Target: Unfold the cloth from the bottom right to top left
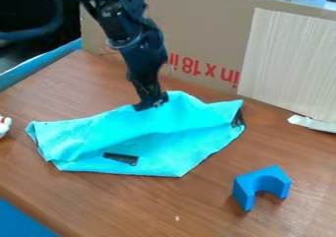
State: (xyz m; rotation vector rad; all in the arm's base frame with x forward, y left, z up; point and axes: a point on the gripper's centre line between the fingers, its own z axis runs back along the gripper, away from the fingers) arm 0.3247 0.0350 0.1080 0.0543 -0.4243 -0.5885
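Observation:
The black gripper point(152, 103) hangs down at the far edge of the bright turquoise cloth point(154, 135), a little left of the cloth's highest corner, and its tip meets the fabric there. The cloth lies across the middle of the table, creased and partly folded, with a long ridge running from its left part toward the right corner. A dark patch shows near its front edge, and another dark bit shows at the right corner.
A blue arch-shaped block point(261, 184) stands at the front right. Behind the cloth rises a cardboard wall point(207, 34) with a pale wood panel point(289, 64). A white object point(312, 123) lies at the right, and a small white-and-red thing point(4, 125) sits at the left edge.

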